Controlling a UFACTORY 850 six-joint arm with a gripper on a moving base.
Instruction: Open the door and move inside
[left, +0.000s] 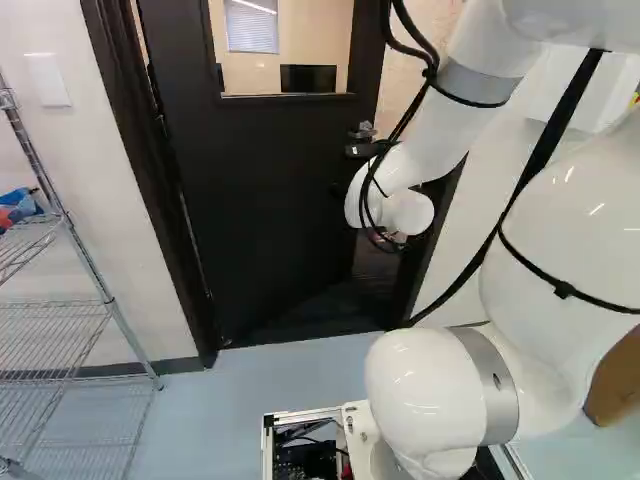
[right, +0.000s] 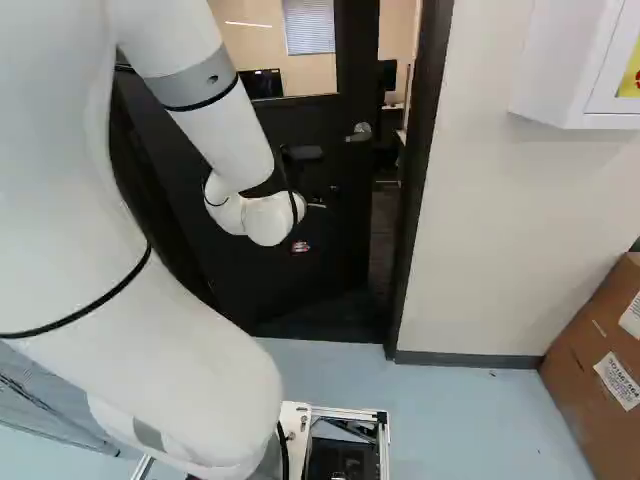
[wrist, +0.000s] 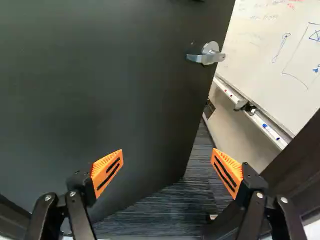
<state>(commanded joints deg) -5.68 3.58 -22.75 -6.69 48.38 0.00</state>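
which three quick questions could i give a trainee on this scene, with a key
1. True or false: the black door is fully shut.
2. Choose: the gripper is (a) shut on the lever handle, (b) open, off the handle, (c) shut on a marker.
3. Fill in: in the wrist view, the surface with writing beyond the door is a ____.

Key: 1 false; 2 b; 3 whiteboard.

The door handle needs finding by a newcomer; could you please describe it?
In the wrist view, start from the big dark door. Near its edge by the whiteboard sits the handle, a silvery lever on a round base. Unlike the grey piece at the whiteboard's tray, it is mounted on the door.
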